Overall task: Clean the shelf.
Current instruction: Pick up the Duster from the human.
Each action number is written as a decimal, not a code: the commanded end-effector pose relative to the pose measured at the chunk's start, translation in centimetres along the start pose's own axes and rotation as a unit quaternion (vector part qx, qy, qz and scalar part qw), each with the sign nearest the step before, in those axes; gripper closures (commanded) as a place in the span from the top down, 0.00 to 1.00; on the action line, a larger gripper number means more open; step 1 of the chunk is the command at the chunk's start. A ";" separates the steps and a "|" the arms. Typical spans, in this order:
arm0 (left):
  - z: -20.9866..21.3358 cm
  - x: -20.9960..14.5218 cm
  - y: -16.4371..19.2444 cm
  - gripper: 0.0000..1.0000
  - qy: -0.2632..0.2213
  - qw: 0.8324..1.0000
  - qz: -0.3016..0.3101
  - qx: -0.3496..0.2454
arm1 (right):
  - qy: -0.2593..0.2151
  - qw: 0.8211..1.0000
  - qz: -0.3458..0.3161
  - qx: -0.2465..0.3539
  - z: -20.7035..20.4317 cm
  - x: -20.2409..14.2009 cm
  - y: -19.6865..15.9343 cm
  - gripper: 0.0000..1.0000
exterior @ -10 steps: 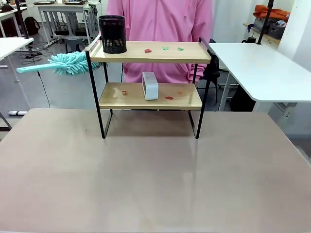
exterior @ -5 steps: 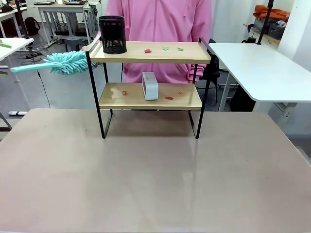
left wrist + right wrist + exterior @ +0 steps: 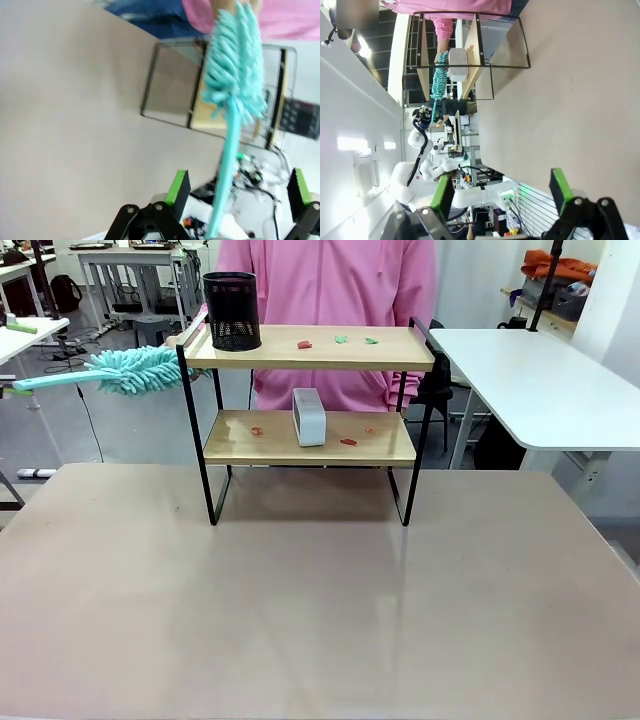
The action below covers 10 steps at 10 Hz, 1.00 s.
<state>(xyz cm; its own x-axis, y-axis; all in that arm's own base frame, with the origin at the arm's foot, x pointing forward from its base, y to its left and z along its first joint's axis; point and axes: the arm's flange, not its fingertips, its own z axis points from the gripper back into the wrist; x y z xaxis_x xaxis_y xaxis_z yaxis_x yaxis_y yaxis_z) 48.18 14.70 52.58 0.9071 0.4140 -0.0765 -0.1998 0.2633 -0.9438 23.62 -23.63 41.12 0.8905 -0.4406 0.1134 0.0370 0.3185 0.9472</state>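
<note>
While the duster (image 3: 235, 85) handle sits unpinched inside my left gripper (image 3: 238, 175), jaws spread, my right gripper (image 3: 500, 175) gapes too; shelf (image 3: 400, 348) looks littered.

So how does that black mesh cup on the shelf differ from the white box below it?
The black mesh cup is round, dark and perforated; the white box is rectangular, pale and solid. The cup stands at the left end of the top board of the shelf; the box sits near the middle of the lower board. The cup looks taller than the box. Both stand upright, with small coloured scraps lying near them.
</note>
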 end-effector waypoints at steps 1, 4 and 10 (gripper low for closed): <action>-0.9 -0.1 0.6 1.00 0.061 0.996 0.032 -0.050 | -0.001 1.000 0.014 0.006 0.0 0.0 0.0 1.00; -2.5 -0.3 1.9 1.00 0.080 0.995 0.043 -0.045 | -0.001 1.000 0.014 0.006 0.0 0.0 0.0 1.00; -5.5 -1.4 2.0 1.00 0.088 0.994 0.047 -0.045 | -0.001 1.000 0.014 0.006 0.0 0.0 0.0 1.00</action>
<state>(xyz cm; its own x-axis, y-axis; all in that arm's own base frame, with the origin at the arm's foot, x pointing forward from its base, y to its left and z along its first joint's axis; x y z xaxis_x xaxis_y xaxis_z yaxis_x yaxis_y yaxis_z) 48.93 10.49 48.66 0.9462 0.2480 -0.2077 -0.2531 0.1680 -0.9527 23.61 -23.63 41.10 0.8908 -0.4400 0.1137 0.0363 0.3183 0.9473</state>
